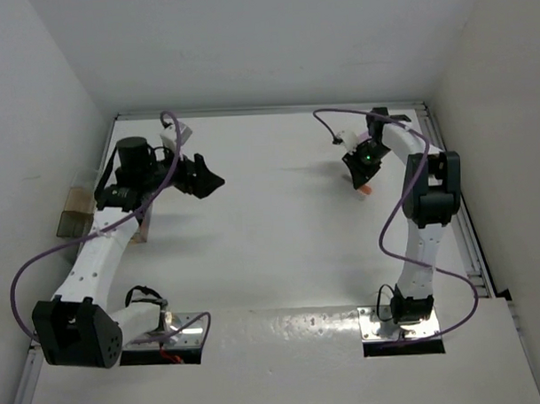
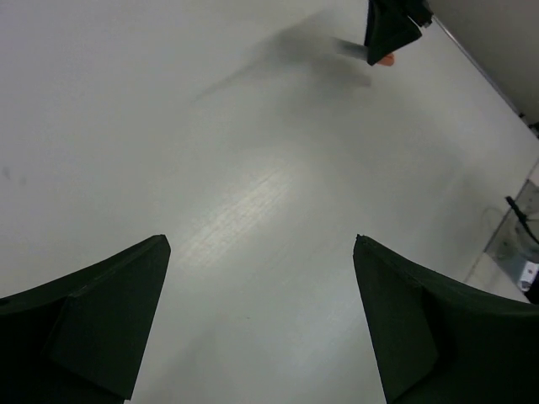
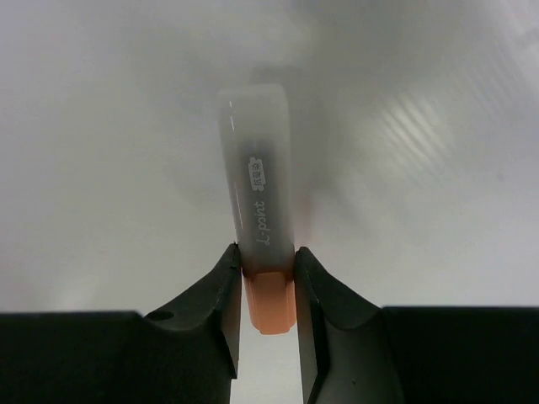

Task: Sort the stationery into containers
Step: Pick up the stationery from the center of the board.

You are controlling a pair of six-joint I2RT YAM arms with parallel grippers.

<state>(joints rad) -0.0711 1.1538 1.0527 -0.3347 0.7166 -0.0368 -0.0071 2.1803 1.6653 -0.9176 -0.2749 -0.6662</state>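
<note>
Orange marker (image 3: 257, 194): judged rigid, light, slippery; right claw (image 3: 265, 252) pinches it near its coloured end, barrel projecting ahead; a mid-barrel hold would balance better; left claw (image 2: 259, 240) spread

I see a smooth, faintly glossy surface (image 2: 253, 168); the marker (image 3: 258, 202) looks like frosted plastic, the right gripper (image 3: 266, 255) matt black.

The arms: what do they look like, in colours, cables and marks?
The left arm and right arm: white links, black joints, a purple cable looping along each. The left pincer and right pincer: black, wedge-shaped fingers. A green light glows by the right wrist.
</note>
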